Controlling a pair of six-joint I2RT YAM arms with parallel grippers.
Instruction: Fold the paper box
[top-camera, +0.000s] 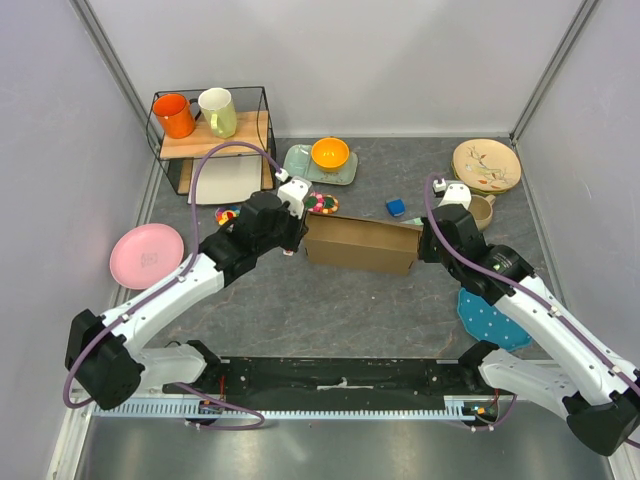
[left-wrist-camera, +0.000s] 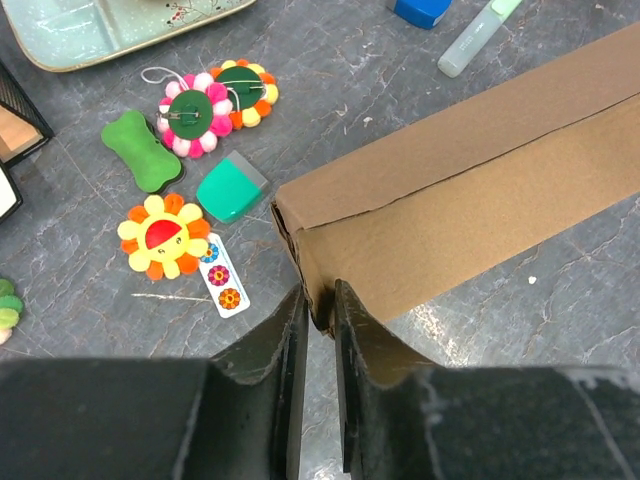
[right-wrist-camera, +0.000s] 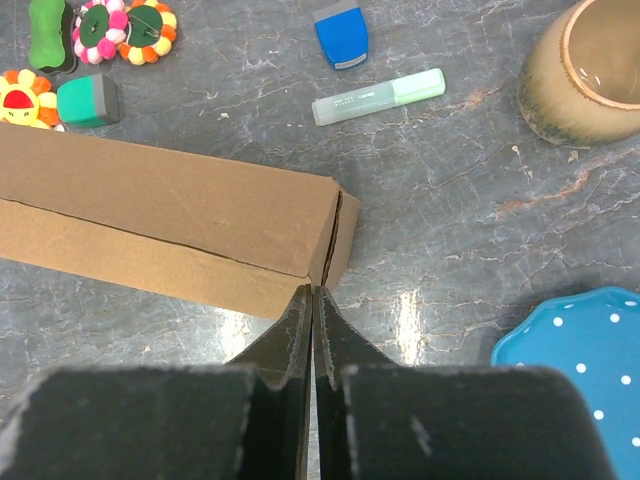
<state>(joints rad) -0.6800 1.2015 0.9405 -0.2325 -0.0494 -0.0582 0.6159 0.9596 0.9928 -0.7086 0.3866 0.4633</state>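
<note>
Seen from above: box (top-camera: 360, 245) mid-table, folded into a long low brown shape, running left to right between the two arms. Left gripper (top-camera: 295, 243) at its left end, right gripper (top-camera: 425, 245) at its right end. Too small there to judge either jaw gap.

Only from above: pink plate (top-camera: 147, 253) far left, rack (top-camera: 212, 140) with an orange mug (top-camera: 174, 115) and a white mug (top-camera: 218, 111), orange bowl (top-camera: 330, 153) on a tray (top-camera: 300, 163), patterned plate (top-camera: 486, 165) at back right.

Through the left wrist: left gripper (left-wrist-camera: 320, 310) closing, jaws a little apart, straddling the near left corner of the box (left-wrist-camera: 450, 190). Shows also a seam along the top face. Beside that end, apart from it: teal eraser (left-wrist-camera: 231, 188), sun flower (left-wrist-camera: 164, 236), pom-pom flower (left-wrist-camera: 212, 106), green bone (left-wrist-camera: 142, 150).

Through the right wrist: right gripper (right-wrist-camera: 314, 300) clenched, fingers pressed together, tips against the near right corner of the box (right-wrist-camera: 170, 200). Cannot tell whether any cardboard is pinched. Beyond that end, well apart: highlighter (right-wrist-camera: 378, 97), blue eraser (right-wrist-camera: 342, 35), tan cup (right-wrist-camera: 590, 70), dotted blue plate (right-wrist-camera: 585, 360) at lower right.
</note>
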